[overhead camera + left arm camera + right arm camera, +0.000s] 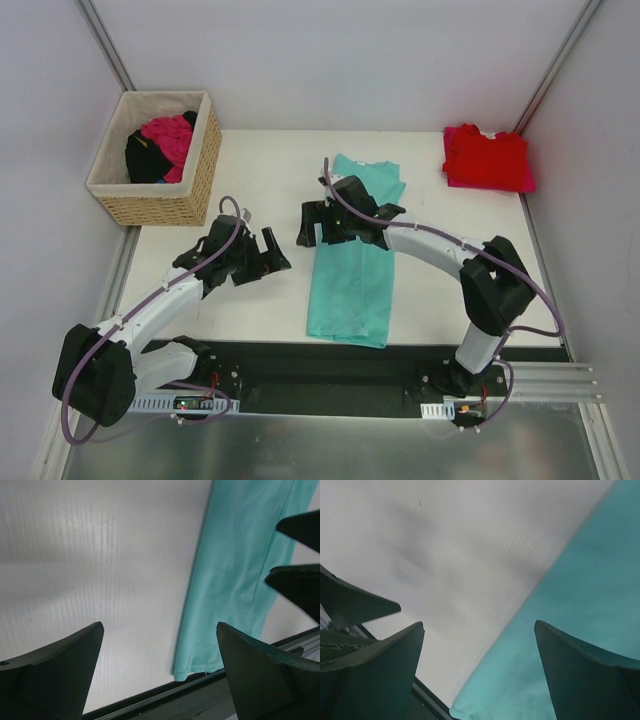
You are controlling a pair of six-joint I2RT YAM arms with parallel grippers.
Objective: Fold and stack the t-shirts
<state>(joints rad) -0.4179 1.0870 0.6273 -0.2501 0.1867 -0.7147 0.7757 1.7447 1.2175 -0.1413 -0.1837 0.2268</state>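
Top external: table (262,300) is the work surface. The teal t-shirt (352,290) lies mid-table as one long strip running front to back, sleeves apparently tucked in. My read is that the lengthwise folds are done and the crosswise fold is not.

Wicker basket (150,205) at far left looks like the supply. It holds a magenta shirt (170,135) on something black (143,160).

Red stack (487,158) at far right, with a pink edge under it, is probably the drop-off, which would explain why the middle is used for folding.

Both arms are angled toward the strip's left long edge.

- **Right gripper** (312,225): jaws spread wide, pinching nothing. The right wrist view puts it (480,625) straddling that edge, cloth under one finger and bare table under the other.
- **Left gripper** (275,250): also spread and empty, over bare table just left of the shirt. In the left wrist view (160,630) the strip's near corner is ahead of it.

Likely they are lining up for an edge pickup.
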